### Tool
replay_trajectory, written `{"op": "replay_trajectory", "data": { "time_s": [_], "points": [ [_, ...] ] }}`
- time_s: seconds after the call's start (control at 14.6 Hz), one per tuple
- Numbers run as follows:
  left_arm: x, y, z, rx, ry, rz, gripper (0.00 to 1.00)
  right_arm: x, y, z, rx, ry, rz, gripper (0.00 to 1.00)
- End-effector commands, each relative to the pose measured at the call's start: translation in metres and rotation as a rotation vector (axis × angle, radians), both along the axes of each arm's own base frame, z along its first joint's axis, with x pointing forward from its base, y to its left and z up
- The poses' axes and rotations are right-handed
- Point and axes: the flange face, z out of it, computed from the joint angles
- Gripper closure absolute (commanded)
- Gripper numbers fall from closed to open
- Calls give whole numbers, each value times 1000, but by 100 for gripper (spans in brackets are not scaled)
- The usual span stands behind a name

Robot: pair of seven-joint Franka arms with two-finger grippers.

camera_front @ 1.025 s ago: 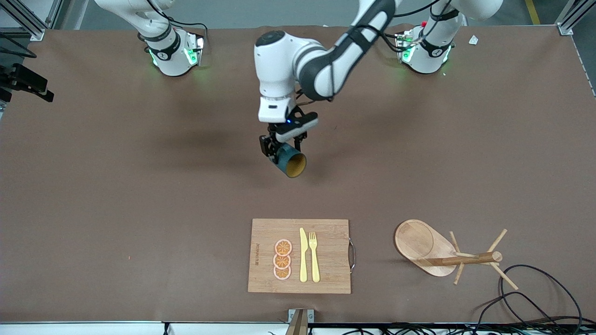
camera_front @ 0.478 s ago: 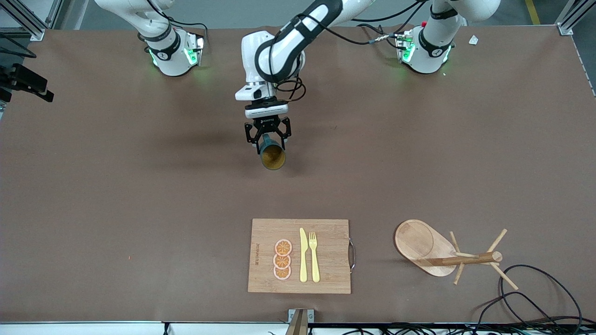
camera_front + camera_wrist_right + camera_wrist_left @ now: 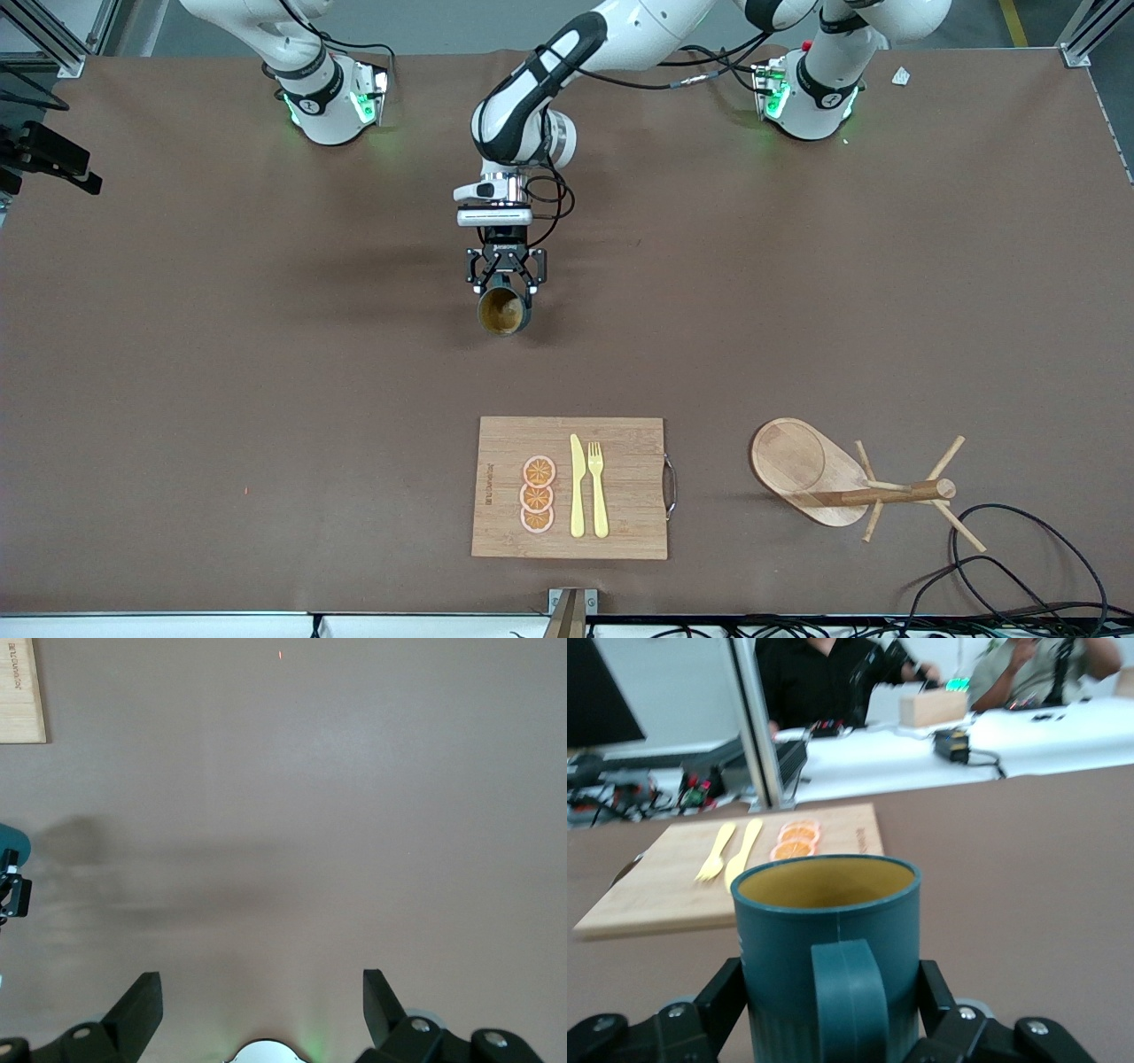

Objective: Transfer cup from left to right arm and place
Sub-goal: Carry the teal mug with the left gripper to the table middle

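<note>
The right pincer (image 3: pixel 262 1005) is hanging with its fingers spread wide and nothing between them, over bare bench (image 3: pixel 221 372) toward the right arm's end; in the front view that arm is showing its base in the upper left of the frame and its pincer at the far left edge, waiting. The left pincer (image 3: pixel 506 282), in the upper middle of the frame, is clamping the cup (image 3: pixel 503 311) by its lower body, mouth turned toward the front camera, over open bench. The cup is being lowered to the bench: the left fingers (image 3: pixel 722 1001) are covering both flanks and the handle is jutting out between them. Lower middle of the frame, the cutting board (image 3: pixel 620 487) is carrying orange slices (image 3: pixel 538 494), a knife (image 3: pixel 577 487) and a fork (image 3: pixel 598 487). Lower right, a wooden mug tree (image 3: pixel 850 483) is standing upright beside a black cable (image 3: pixel 1045 549). Nothing is blocking the cup's path.
</note>
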Motion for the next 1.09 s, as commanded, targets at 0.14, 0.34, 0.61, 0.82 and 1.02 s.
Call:
{"op": "replay_trajectory", "data": {
  "time_s": [0.14,0.34,0.61,0.82,1.02],
  "points": [
    [9,-12,-31,1,-202,-80,38,2,3,2,2,-4,-8,0],
    [18,-6,-47,-57,-284,-120,37,11,1,-13,-3,27,-12,0],
    [18,0,-64,-151,-278,-102,35,29,-2,-40,1,62,-7,0],
    [19,5,-73,-166,-276,-90,34,48,-4,-69,-4,89,-9,0],
    [20,11,-87,-145,-271,-89,34,69,-8,-96,-23,108,-8,0]
  ]
}}
